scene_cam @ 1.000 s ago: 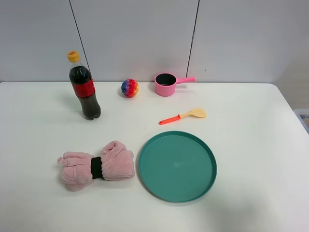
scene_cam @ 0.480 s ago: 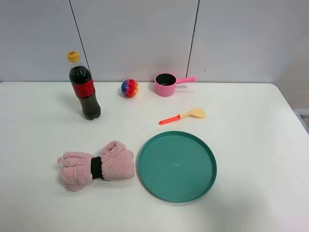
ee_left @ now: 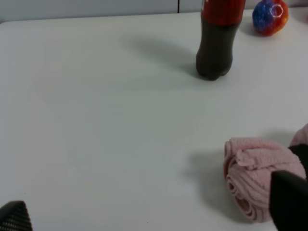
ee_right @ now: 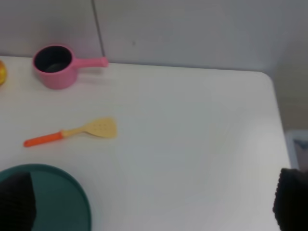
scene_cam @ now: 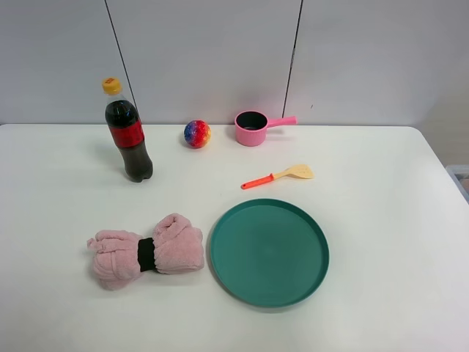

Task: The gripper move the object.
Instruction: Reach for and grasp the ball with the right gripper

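The rainbow-mottled ball [scene_cam: 197, 134] sits on the white table [scene_cam: 381, 220] near the back wall, between the cola bottle [scene_cam: 128, 136] and the pink saucepan [scene_cam: 253, 127]. It also shows in the left wrist view [ee_left: 270, 17], beyond the bottle [ee_left: 217, 38]. Neither arm shows in the high view. My left gripper [ee_left: 154, 211] shows only as two dark fingertips [ee_left: 288, 199] far apart, open and empty, far from the ball. My right gripper [ee_right: 154, 202] also has its fingertips [ee_right: 17, 202] wide apart, open and empty, above the table's right side.
A teal round plate [scene_cam: 269, 251] lies front centre. A rolled pink towel with a black band [scene_cam: 146, 251] lies left of it. A small spatula with an orange handle [scene_cam: 278, 176] lies between the saucepan and the plate. The wall stands close behind the ball.
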Robot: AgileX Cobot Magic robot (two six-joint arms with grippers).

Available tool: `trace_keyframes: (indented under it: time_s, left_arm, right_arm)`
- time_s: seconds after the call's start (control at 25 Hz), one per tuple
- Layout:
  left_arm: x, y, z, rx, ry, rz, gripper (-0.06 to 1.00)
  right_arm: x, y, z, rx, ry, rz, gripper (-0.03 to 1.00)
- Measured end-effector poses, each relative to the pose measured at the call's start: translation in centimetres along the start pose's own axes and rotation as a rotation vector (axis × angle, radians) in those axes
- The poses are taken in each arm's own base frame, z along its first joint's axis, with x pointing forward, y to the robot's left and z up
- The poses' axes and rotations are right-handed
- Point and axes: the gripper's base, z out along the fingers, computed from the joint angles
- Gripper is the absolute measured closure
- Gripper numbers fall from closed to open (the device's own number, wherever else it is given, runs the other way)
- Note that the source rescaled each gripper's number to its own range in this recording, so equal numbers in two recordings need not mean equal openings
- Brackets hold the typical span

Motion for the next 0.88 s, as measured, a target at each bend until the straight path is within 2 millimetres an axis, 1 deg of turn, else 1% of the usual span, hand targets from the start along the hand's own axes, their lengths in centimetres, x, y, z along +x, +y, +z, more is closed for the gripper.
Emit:
trace_keyframes:
  time_s: [0.04,0.12,0.16,0.28,0.32,0.4,0.52,0.64,0.72,0.76,0.84,0.88]
  left_arm:
    - [0.0,0.0,0.0,0.0,0.0,0.0,-0.06]
    - [0.0,0.0,0.0,0.0,0.0,0.0,-0.06]
    - [0.0,0.0,0.0,0.0,0.0,0.0,-0.06]
    - [0.0,0.0,0.0,0.0,0.0,0.0,-0.06]
    - [0.0,0.0,0.0,0.0,0.0,0.0,-0.06]
    - [0.0,0.0,0.0,0.0,0.0,0.0,-0.06]
    - [0.0,0.0,0.0,0.0,0.0,0.0,-0.06]
    - [0.0,0.0,0.0,0.0,0.0,0.0,-0.06]
    - [0.0,0.0,0.0,0.0,0.0,0.0,-0.06]
    - [0.0,0.0,0.0,0.0,0.0,0.0,-0.06]
    - [0.0,0.0,0.0,0.0,0.0,0.0,-0.06]
    - [0.0,0.0,0.0,0.0,0.0,0.0,-0.06]
  right_arm:
    - [-1.1,0.0,0.8,-0.024,0.004,-0.006,-0.03]
    - [-3.2,-0.1,3.3,-0.072,0.04,-0.018,-0.03]
    - [-4.3,-0.2,4.2,-0.091,0.045,-0.022,-0.03]
    - [-7.1,-0.3,8.8,-0.152,0.085,-0.035,-0.03]
    - [-8.0,-0.2,10.0,-0.167,0.085,-0.047,-0.03]
    - [-9.4,0.9,13.2,-0.214,0.099,-0.08,-0.03]
    - [-11.4,3.9,17.2,-0.278,0.094,-0.147,-0.03]
    - [-11.7,7.4,21.2,-0.329,0.141,-0.191,-0.03]
    - [-10.9,10.0,24.0,-0.349,0.194,-0.227,-0.03]
    - [-10.6,11.0,25.1,-0.349,0.209,-0.247,-0.03]
    - [-9.2,13.5,27.5,-0.355,0.247,-0.293,-0.03]
    - [-8.5,14.6,28.5,-0.356,0.254,-0.311,-0.03]
